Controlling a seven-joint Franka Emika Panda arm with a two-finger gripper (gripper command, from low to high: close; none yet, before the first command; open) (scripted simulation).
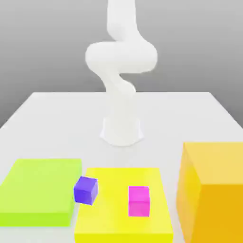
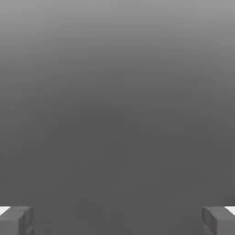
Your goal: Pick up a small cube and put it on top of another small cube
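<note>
Both small cubes are in view. In the hand view my gripper (image 2: 117, 221) is open, its two grey fingertips (image 2: 16, 220) standing far apart with nothing between them and a plain grey background beyond. In the exterior view the white arm (image 1: 121, 66) rises from its base (image 1: 121, 130) and leaves the picture at the top. A purple cube (image 1: 86, 190) sits at the edge of a flat yellow slab (image 1: 109, 225), on the side towards the exterior view's left. A magenta cube (image 1: 139, 200) rests on that same slab.
A flat lime-green slab (image 1: 40, 190) lies at the exterior view's left, beside the yellow one. A tall orange block (image 1: 213, 194) stands at the exterior view's right. All sit on a white table (image 1: 57, 118).
</note>
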